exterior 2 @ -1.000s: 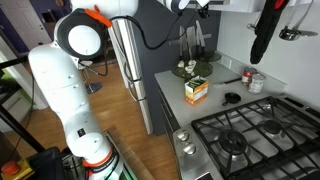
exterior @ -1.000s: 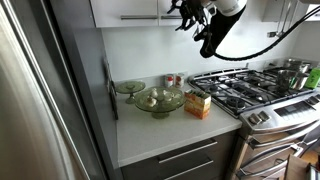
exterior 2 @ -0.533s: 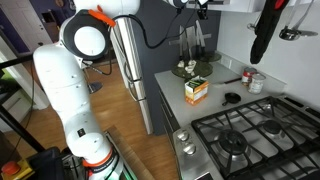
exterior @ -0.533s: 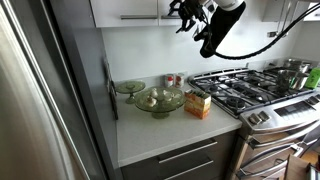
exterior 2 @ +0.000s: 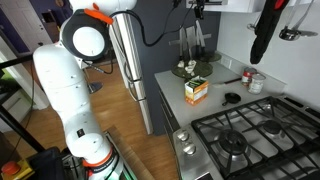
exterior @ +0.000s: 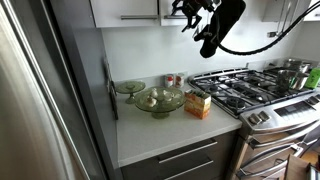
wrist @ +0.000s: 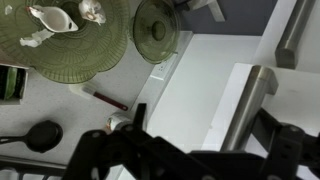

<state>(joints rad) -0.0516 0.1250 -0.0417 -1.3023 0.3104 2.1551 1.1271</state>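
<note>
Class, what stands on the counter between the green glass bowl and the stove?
A small box stands there, between the bowl and the stove, as an exterior view shows.

The arm [exterior 2: 66, 90] has white, rounded segments and an orange ring [exterior 2: 96, 13] at one joint. The pincer [exterior: 188, 12] is black, and a black cable [exterior: 262, 44] leaves the wrist.

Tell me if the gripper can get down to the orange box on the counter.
Probably yes: the gripper hangs high by the upper cabinets, nothing stands over the orange box, and the green glass bowl sits beside it.
</note>
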